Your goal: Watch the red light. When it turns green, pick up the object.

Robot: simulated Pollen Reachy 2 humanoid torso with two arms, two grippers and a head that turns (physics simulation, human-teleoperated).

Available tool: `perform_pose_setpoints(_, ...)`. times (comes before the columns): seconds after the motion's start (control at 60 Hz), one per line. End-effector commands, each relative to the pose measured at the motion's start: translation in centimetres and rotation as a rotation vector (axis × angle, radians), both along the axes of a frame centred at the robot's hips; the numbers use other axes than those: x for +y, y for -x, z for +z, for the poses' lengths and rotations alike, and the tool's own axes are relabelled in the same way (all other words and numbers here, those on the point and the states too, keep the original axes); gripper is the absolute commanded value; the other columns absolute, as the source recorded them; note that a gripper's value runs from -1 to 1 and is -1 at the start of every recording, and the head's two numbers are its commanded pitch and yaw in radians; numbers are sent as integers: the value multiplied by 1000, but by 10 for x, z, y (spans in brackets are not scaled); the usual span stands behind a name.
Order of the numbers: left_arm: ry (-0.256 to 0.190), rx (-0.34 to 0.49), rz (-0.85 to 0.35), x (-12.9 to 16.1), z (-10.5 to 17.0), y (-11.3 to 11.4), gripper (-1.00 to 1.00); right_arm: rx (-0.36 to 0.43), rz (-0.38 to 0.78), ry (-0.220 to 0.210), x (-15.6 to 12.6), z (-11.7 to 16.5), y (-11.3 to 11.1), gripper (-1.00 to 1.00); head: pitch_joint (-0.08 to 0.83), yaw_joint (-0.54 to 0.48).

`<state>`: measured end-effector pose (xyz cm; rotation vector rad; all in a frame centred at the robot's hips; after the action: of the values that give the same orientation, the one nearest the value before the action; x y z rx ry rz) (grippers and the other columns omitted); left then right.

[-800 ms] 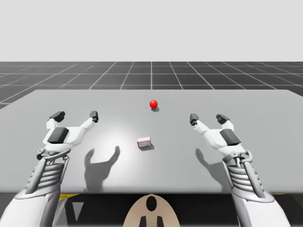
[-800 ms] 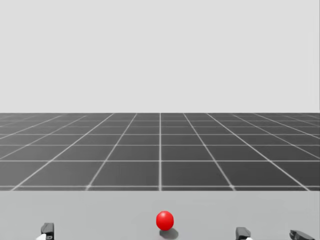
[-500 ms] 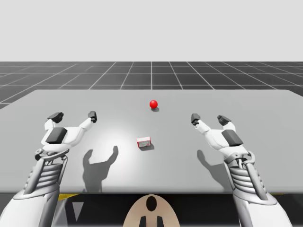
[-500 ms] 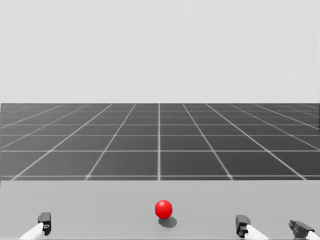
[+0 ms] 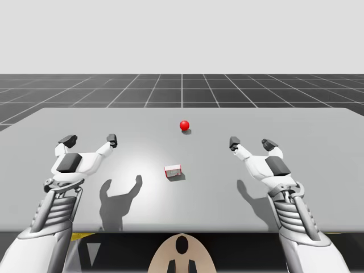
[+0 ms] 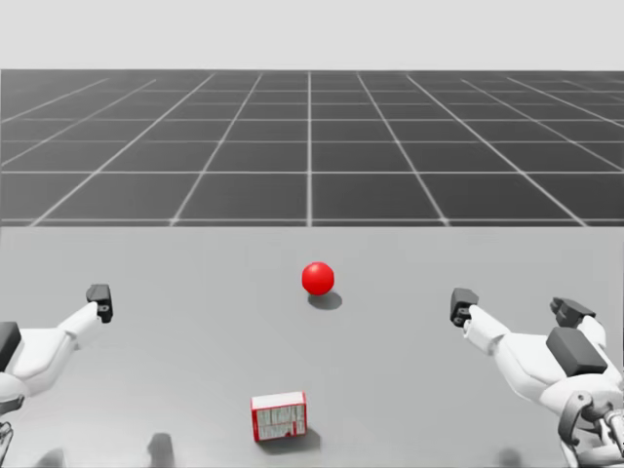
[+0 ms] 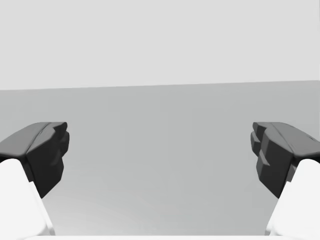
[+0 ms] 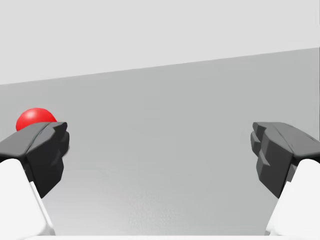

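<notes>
The red-and-white box [image 5: 173,170] is lying on the bench [image 5: 318,131] midway between our left jaws and right jaws, well apart from both, nearer us than the light [image 5: 184,125], which is glowing red. Both jaws are gaping wide, holding nothing.

Light [image 5: 184,125]: plain glossy red.
Box [image 6: 279,416]: red border, white face with small red and grey marks.
Table [image 5: 296,122]: flat pale grey, unpatterned.
Floor [image 5: 182,91]: dark grey, thin white square grid.
Left gripper [image 5: 90,139], right gripper [image 5: 250,143]: white, tipped black, dark grey on the back.
</notes>
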<state>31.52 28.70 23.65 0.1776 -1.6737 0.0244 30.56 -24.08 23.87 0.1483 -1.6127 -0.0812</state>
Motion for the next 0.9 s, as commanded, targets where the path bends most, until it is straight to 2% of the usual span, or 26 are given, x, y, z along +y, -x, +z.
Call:
perform_pose_setpoints(0.017, -6, 1, -2, 0, -1, 0, -1000, 2, -1, -8, 3, -2, 0, -1000, 360, -4)
perform_pose_setpoints(0.283, -9, 1, -1, 0, 0, -1, -1000, -3, -4, -8, 2, -2, 0, -1000, 422, 2)
perform_pose_setpoints(0.9, -14, -11, -3, -1, 0, 0, -1000, -4, 2, -5, 3, -2, 0, -1000, 417, -2)
